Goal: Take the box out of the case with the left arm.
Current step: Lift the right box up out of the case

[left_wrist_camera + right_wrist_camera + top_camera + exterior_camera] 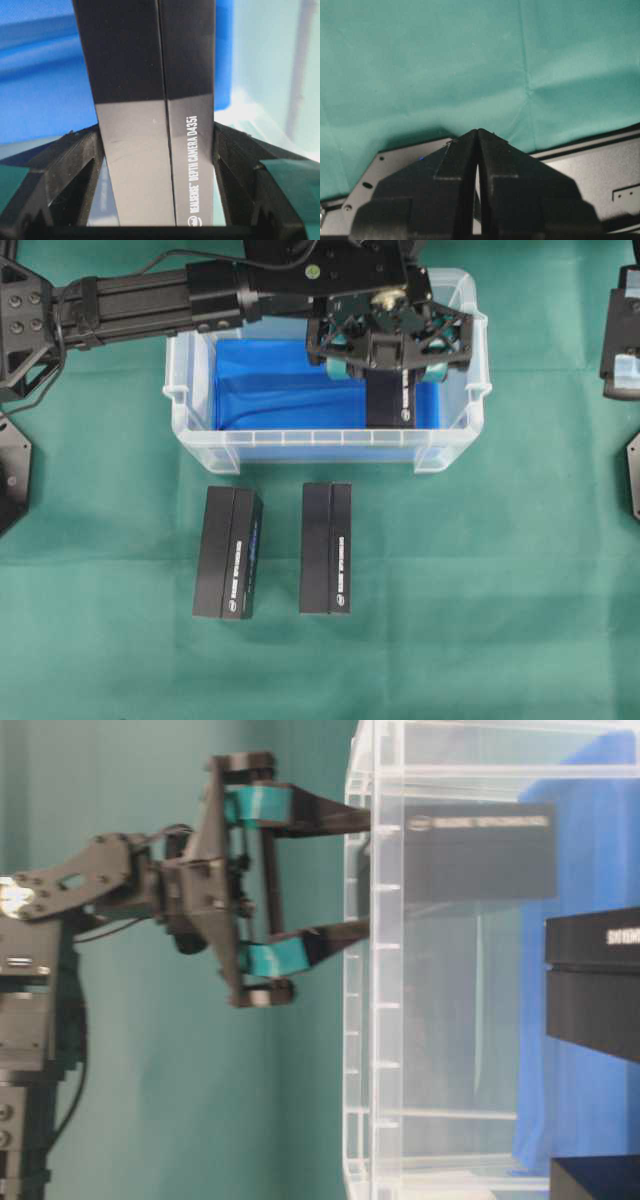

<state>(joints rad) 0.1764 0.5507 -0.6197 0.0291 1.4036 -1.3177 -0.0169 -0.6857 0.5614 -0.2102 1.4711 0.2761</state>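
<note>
The box [391, 400] is black with white lettering and stands on end inside the case [300, 445], at its right end, over the blue cloth [270, 390]. My left gripper [388, 375] reaches down from above and is shut on the box's upper end. In the left wrist view the box [150, 125] fills the gap, and both black fingers [75, 165] press its sides. Through the clear wall in the table-level view I see the box [478, 850] beyond the left gripper [362, 875]. The right gripper [478, 131] is shut and holds nothing, above the green cloth.
Two more black boxes [228, 552] [327, 548] lie side by side on the green cloth in front of the case. The right arm's base [633, 446] sits at the right edge. The left arm [130, 300] stretches across the case's back rim.
</note>
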